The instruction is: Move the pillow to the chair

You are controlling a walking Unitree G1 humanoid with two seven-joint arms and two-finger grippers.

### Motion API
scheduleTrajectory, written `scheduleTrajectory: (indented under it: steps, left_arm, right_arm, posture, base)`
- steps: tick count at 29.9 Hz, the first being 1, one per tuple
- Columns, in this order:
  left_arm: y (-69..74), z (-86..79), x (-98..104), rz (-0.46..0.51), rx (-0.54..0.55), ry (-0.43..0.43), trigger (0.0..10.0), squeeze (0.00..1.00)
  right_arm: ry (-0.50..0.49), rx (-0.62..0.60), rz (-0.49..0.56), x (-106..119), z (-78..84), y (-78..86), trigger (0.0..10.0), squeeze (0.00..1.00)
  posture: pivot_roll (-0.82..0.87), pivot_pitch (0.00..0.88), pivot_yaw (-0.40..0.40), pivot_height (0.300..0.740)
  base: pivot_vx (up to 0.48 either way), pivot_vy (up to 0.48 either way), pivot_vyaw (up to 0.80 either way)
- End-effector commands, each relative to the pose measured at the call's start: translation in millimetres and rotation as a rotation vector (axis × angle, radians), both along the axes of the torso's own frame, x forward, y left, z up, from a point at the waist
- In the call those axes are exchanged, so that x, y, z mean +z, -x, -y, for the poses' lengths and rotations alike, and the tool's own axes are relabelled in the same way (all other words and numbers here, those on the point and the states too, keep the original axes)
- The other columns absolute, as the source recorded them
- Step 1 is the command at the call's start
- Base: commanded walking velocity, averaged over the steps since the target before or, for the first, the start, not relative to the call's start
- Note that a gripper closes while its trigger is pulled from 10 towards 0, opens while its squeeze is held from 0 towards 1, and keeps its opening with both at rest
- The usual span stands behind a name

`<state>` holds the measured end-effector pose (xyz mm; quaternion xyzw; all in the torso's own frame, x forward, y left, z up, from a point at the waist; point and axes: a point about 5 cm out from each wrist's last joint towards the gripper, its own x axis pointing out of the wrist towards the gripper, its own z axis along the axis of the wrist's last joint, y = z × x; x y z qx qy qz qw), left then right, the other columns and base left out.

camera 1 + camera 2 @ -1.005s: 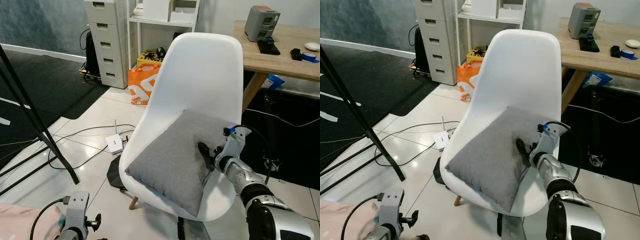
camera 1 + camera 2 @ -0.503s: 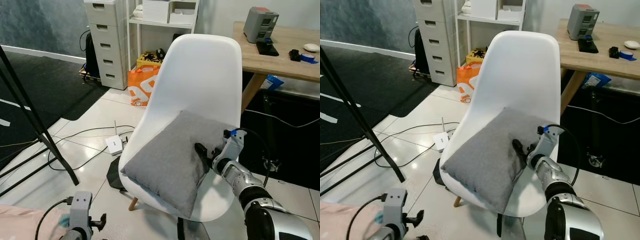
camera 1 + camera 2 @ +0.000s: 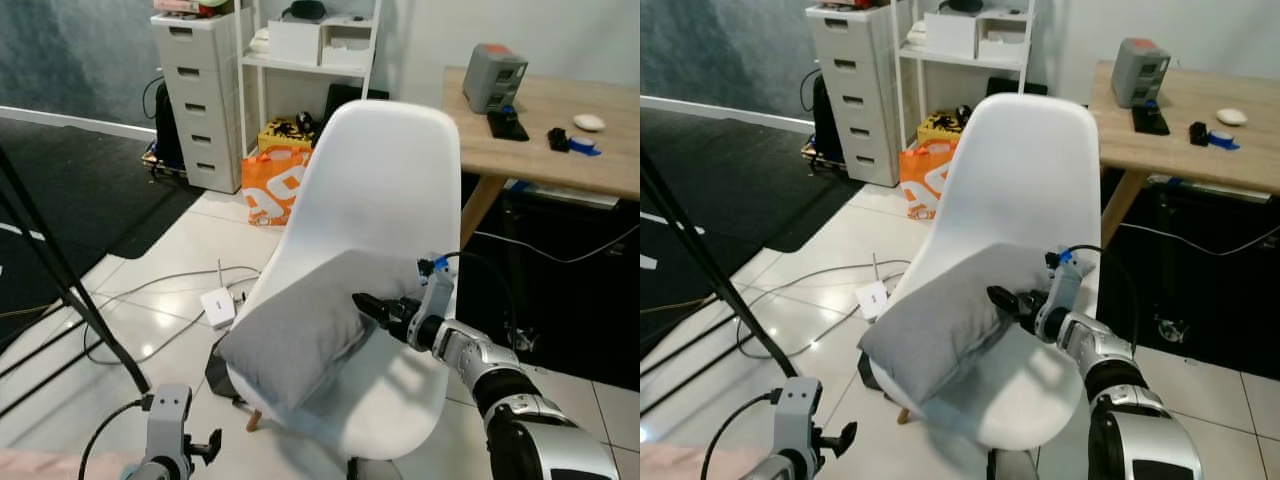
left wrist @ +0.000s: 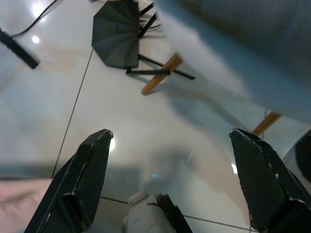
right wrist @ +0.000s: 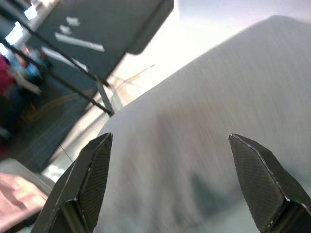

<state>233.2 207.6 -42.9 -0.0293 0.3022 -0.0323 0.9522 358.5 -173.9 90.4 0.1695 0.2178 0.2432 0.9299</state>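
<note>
Grey pillow (image 3: 300,335) lies on the white chair (image 3: 385,200) seat, hanging a bit over the left edge. Right gripper (image 3: 368,307) sits at the pillow's front right edge, fingers spread apart. Left gripper (image 4: 167,194) hangs low nr the floor, fingers wide apart.
</note>
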Motion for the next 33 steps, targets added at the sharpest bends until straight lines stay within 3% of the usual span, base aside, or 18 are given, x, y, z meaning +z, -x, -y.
scheduleTrajectory:
  steps: [1, 9, 12, 13, 14, 23, 24, 33]
  left_arm:
    - [4.6, -0.5, -3.5, -0.023, 0.010, 0.017, 10.0, 0.00]
    - [4.7, 0.8, -3.8, -0.026, 0.000, 0.023, 10.0, 0.00]
    - [4.8, 0.8, -3.8, -0.025, 0.003, 0.026, 10.0, 0.00]
    - [4.8, 0.8, -3.8, -0.025, 0.003, 0.026, 10.0, 0.00]
    - [4.9, 0.8, -3.9, -0.025, 0.002, 0.025, 10.0, 0.00]
    - [4.8, -1.4, -3.6, -0.022, 0.031, 0.020, 10.0, 0.00]
    - [4.5, -3.6, -3.2, -0.020, 0.056, 0.019, 10.0, 0.00]
    - [2.8, -7.7, -1.6, -0.014, 0.090, 0.018, 10.0, 0.00]
  right_arm:
    - [0.062, 0.005, -0.032, -10.4, 1.2, 5.3, 10.0, 0.00]
    - [0.159, 0.033, -0.143, -28.5, 8.3, 17.2, 10.0, 0.00]
    - [0.020, 0.042, -0.067, -14.8, 6.1, 11.7, 10.0, 0.00]
    - [0.020, 0.042, -0.067, -14.8, 6.1, 11.7, 10.0, 0.00]
    - [-0.060, 0.058, -0.022, -6.5, 4.5, 9.2, 10.0, 0.00]
    - [-0.129, 0.017, 0.020, -1.0, 3.0, 5.8, 10.0, 0.00]
    - [-0.111, -0.038, -0.003, -11.1, 7.4, 9.8, 10.0, 0.00]
    - [-0.036, -0.120, -0.093, -42.4, 21.7, 29.5, 10.0, 0.00]
  posture:
    - [-0.14, 0.063, -0.026, 0.649]
    - [-0.14, 0.073, -0.024, 0.649]
    - [-0.14, 0.071, -0.021, 0.649]
    - [-0.14, 0.071, -0.021, 0.649]
    - [-0.14, 0.070, -0.022, 0.659]
    - [-0.14, 0.072, -0.019, 0.689]
    - [-0.14, 0.069, -0.026, 0.699]
    - [-0.14, 0.063, -0.034, 0.729]
  base:
    - [0.000, 0.000, 0.00]
    - [0.000, 0.000, 0.00]
    - [0.000, 0.000, 0.00]
    - [0.000, 0.000, 0.00]
    - [0.000, 0.000, 0.00]
    - [0.000, 0.000, 0.00]
    - [0.000, 0.000, 0.00]
    - [0.000, 0.000, 0.00]
